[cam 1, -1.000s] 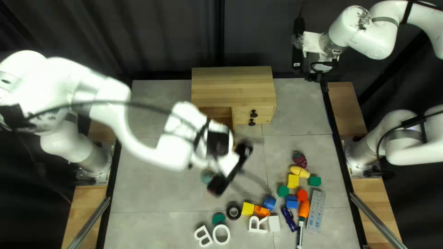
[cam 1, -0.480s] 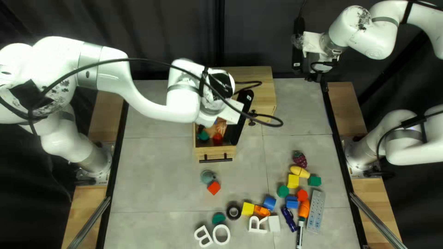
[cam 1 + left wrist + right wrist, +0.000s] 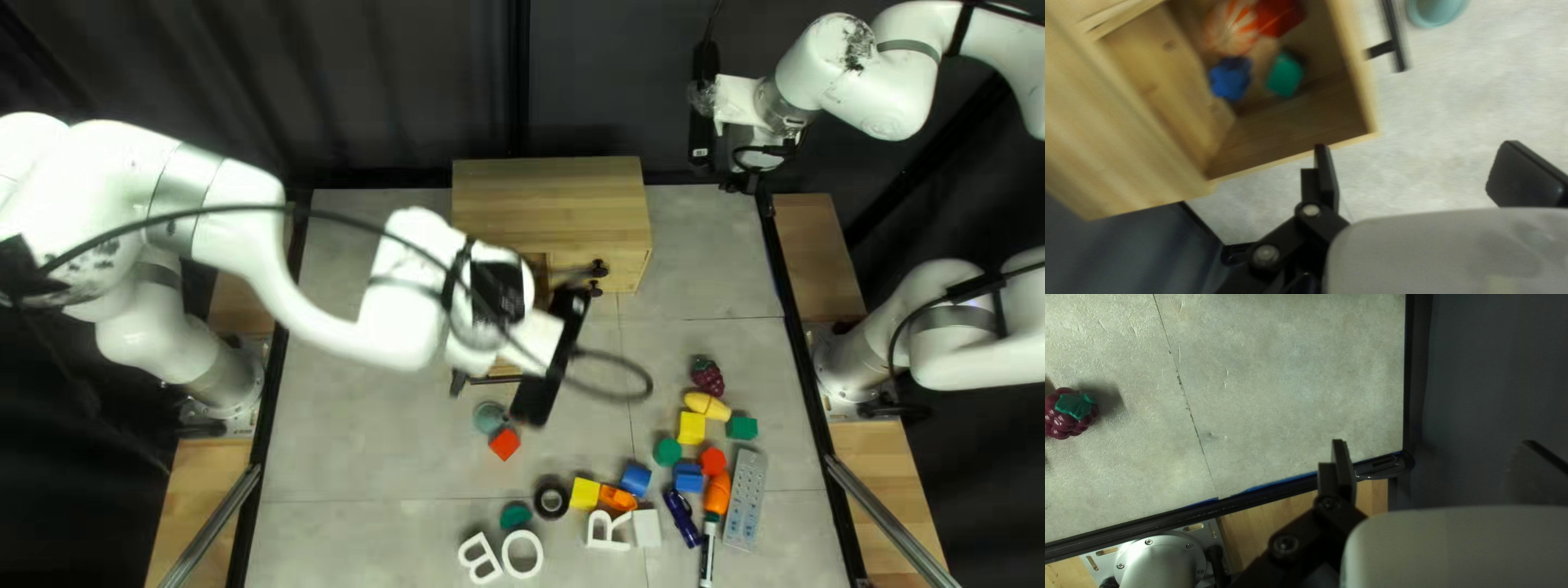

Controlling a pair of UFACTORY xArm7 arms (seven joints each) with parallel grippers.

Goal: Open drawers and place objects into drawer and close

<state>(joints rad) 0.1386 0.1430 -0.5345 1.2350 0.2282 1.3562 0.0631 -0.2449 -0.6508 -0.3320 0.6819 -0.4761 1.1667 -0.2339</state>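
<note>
Since the earlier frame my left gripper (image 3: 552,354) has swung from the cabinet's (image 3: 550,201) front toward the tabletop's near edge, jaws spread wide. That arm reaches in from the left edge, its wrist bent over the open drawer (image 3: 1360,76), where a green block (image 3: 1284,75), a blue piece (image 3: 1230,79), a red piece (image 3: 1279,16) and an orange-striped piece (image 3: 1233,27) lie. A red cube (image 3: 504,443) still sits beside a teal cup (image 3: 490,416), nearer me than the drawer. My right gripper (image 3: 703,125), jaws also spread, stays by the far right corner. White letters B (image 3: 480,560), O (image 3: 506,553) and R (image 3: 592,530) lie toward the near edge.
</note>
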